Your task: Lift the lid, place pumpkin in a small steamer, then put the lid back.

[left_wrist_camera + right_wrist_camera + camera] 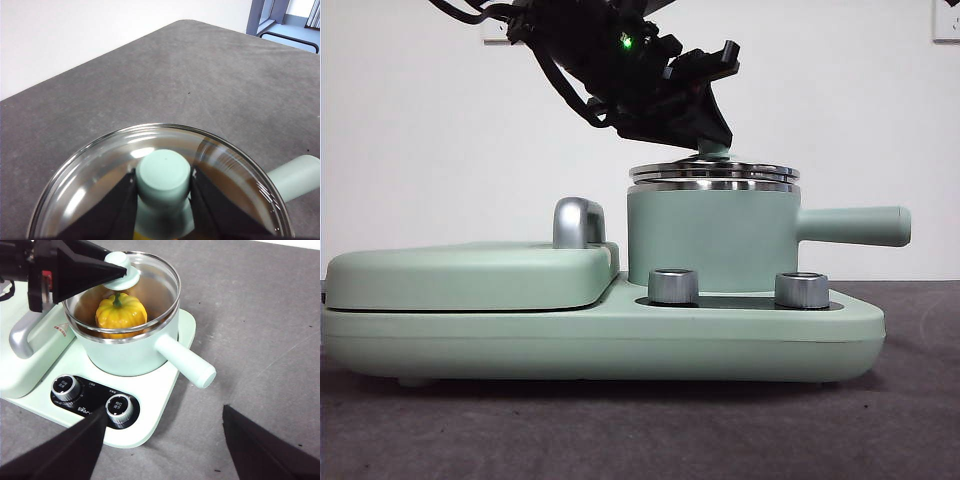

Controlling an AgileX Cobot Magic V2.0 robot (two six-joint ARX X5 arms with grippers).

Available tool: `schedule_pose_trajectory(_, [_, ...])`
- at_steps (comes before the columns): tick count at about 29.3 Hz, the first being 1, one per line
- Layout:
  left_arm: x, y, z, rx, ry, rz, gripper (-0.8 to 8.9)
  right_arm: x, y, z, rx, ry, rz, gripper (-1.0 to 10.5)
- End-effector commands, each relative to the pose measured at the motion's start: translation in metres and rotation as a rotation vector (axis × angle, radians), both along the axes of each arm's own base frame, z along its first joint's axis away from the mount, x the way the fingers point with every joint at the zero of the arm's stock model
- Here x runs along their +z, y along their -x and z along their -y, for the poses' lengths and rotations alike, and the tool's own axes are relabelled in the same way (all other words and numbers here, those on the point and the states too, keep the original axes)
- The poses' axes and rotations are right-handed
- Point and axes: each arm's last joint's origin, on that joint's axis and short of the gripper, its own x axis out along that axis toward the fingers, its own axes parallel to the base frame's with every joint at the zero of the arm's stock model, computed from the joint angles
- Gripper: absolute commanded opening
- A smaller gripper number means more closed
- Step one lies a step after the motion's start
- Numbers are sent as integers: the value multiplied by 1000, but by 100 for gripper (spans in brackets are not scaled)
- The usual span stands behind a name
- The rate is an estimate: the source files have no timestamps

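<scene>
The clear glass lid [715,172] lies level at the steel rim of the small steamer [710,235]; whether it rests on the rim or hangs just above it, I cannot tell. My left gripper [164,187] is shut on the lid's mint-green knob [164,175], reaching down from the upper left in the front view [713,148]. Through the glass in the right wrist view, the yellow-orange pumpkin [121,312] sits inside the steamer [130,352], stem up. My right gripper [165,410] hovers open and holds nothing, on the knob side of the base, away from the pot.
The steamer stands on a wide mint-green base unit [620,335] with two silver knobs [673,285] in front. A flat hinged cover [470,272] with a silver handle [578,222] lies beside the pot. The steamer's long handle [855,225] sticks out sideways over the grey table [910,400].
</scene>
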Motion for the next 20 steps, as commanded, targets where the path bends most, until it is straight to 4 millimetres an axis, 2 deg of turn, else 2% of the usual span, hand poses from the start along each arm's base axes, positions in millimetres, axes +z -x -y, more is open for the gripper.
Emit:
schedule_pose_trajectory(1, [7, -1, 5, -14, 26, 41, 10, 2, 0, -1, -6, -11, 2, 355])
schedule_pose_trajectory(8, [-8, 3, 2, -20, 36, 38, 10, 2, 0, -1, -20, -34, -9, 355])
schedule_pose_trajectory(20, [-16, 5, 0, -23, -14, -25, 10, 2, -1, 0, -38, -29, -5, 355])
